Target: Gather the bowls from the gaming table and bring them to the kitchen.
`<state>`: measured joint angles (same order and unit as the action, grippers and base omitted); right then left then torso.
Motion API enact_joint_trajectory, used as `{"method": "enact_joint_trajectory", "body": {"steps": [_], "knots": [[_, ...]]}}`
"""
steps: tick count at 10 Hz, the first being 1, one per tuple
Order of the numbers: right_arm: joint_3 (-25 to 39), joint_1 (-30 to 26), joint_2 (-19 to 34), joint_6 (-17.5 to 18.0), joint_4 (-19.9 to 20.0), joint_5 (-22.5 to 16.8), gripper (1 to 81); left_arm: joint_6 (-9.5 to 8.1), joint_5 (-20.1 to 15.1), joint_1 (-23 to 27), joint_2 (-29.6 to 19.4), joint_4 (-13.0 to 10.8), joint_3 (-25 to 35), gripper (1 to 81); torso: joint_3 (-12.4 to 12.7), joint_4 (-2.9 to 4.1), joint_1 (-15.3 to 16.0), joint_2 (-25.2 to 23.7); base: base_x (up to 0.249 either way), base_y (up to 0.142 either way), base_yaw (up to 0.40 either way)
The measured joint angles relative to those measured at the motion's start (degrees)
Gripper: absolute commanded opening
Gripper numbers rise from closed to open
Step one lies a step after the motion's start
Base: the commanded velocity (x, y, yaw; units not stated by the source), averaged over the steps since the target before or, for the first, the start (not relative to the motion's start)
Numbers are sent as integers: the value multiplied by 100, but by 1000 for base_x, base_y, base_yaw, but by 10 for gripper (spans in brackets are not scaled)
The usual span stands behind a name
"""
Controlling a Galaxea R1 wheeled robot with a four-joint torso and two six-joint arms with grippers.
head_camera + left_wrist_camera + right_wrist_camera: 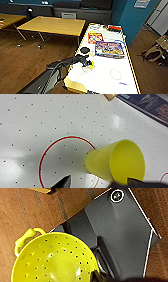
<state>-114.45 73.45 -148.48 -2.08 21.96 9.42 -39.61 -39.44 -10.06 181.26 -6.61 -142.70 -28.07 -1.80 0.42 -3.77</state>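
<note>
Long rectangular gaming table with glossy white top and yellow wooden edge [105, 85]. Small round black bowl [85, 50] sits upright near the left edge, just beside the flat boxes. A faint pale ring [115, 74], printed on the tabletop, lies toward the right edge, well apart from the black bowl.

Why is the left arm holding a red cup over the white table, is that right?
Not quite: the cup is yellow, not red, as the left wrist view shows. The left gripper does have it at its tip over the white table; only the ring printed on the tabletop there is red.
</note>
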Motion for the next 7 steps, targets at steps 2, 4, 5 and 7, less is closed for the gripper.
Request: {"method": "enact_joint_trajectory", "body": {"steps": [2,4,5,7], "knots": [[0,-2,0,0,0,0,10,-140,0,-5,0,-160,0,811,0,0,0,0,0,0,0],[0,-49,-2,0,1,0,10,-218,2,-99,0,-249,0,811,0,0,0,0,0,0,0],[0,-62,-6,0,1,-2,10,-218,2,-182,0,-268,-16,811,0,0,0,0,0,0,0],[0,-62,-15,0,1,-35,10,-243,22,-363,-2,-356,-27,10,0,0,0,0,0,0,0]]}}
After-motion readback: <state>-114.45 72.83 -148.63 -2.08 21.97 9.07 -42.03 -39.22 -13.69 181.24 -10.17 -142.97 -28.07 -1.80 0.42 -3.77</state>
